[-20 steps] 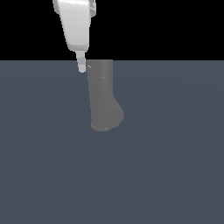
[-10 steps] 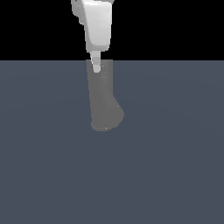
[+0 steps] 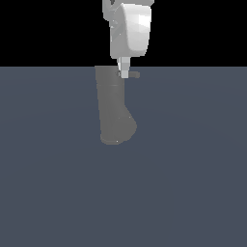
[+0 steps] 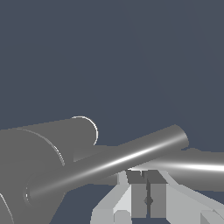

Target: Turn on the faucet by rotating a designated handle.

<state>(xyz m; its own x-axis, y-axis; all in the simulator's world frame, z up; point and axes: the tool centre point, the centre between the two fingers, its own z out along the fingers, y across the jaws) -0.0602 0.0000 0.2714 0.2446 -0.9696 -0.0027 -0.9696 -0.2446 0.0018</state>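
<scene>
**So, claw is right at the faucet handle, not gripping anything**

So the claw [image 3: 125, 73] hangs straight down at the far end of the faucet [image 3: 114, 108], with its white body above and one small finger [image 3: 124, 67] poking down against the column's top edge on the exterior view's right. In the wrist view the two finger pads [image 4: 138, 199] sit pressed together with basically no gap, and nothing is between them, so I'd call it closed and empty. It looks set up for a push, not a grasp.

Just past the fingertip, a short stub of the handle [image 3: 134, 75] sticks out sideways toward the exterior view's right. In the wrist view the handle [image 4: 109, 164] is a slim shiny rod running across right in front of the pads. Whether it's actually touching them I can't tell from either view, but it's right beside them at least.

The faucet itself is a thick dark-grey column lying along the desk [image 3: 193, 169], with the bulging rounded end nearer the camera and the handle end far away under the claw.

What matters: the rod's long axis runs crosswise to the column, and the finger is nearer its free end than its root. My guess is the next push has to go across the rod, not along it, to swing it around the column. Pushing that far from the pivot should give good leverage, but the finger might slip off.
</scene>
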